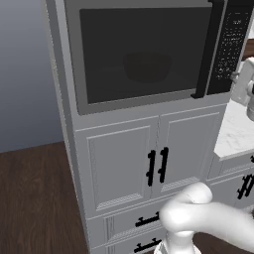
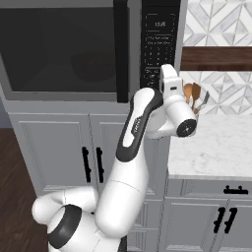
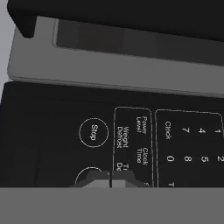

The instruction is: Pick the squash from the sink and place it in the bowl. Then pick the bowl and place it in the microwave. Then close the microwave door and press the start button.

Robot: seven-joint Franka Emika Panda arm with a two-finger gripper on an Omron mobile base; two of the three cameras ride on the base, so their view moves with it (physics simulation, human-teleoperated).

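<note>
The arm (image 2: 133, 147) rises white from its base, with a dark band along the forearm, and bends up toward the keypad (image 2: 158, 49). In the hand view the hand (image 3: 110, 181) sits at the bottom edge with its two dark fingertips (image 3: 98, 180) pressed together, no gap between them and nothing held. The tips lie right at a round button outline that they partly cover; whether they touch the panel cannot be told. Just beside it is a round "Stop" button (image 3: 93, 132), then a box reading Power Level, Weight Defrost and Clock Time, and a number pad.

The keypad is a black strip with thin white lettering, running down the right side of the microwave (image 1: 144, 54). The door (image 1: 139, 52) is shut: a wide grey frame around a dark glass pane, with a long black bar handle (image 1: 208, 49) standing upright along its right edge, next to the keypad. Through the glass a dim rounded shape shows, the bowl (image 1: 147, 67), resting inside; its colour is lost behind the pane and no squash can be made out.

The microwave is built into a grey cabinet (image 1: 149, 158) with black pulls. To its right lies a white marble worktop (image 2: 216, 147), and wooden utensils (image 2: 193, 96) stand behind the arm's wrist against a patterned tile wall (image 2: 216, 24).
</note>
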